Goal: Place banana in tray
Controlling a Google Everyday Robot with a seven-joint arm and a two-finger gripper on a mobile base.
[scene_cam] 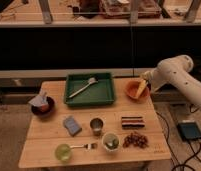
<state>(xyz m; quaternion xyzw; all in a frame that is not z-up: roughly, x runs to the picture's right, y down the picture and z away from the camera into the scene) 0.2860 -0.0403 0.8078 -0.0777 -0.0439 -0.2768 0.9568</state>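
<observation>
The pale yellow banana [141, 90] leans in the round orange bowl [135, 92] at the table's back right. The dark green tray [107, 92] lies at the back middle, left of the bowl, with a long-handled brush [83, 86] in it. My gripper [146, 81] is at the end of the white arm [175, 75], which reaches in from the right. It hangs just over the bowl's right rim, at the banana's upper end. I cannot tell whether it touches the banana.
A dark round bowl [43, 106] with items stands at the left. In front lie a blue sponge [71, 125], a metal cup [96, 125], a dark bar [132, 121], a bunch of grapes [135, 140], a green cup [62, 151], a fork [87, 146] and a small bowl [110, 141]. A pedal [190, 131] lies on the floor to the right.
</observation>
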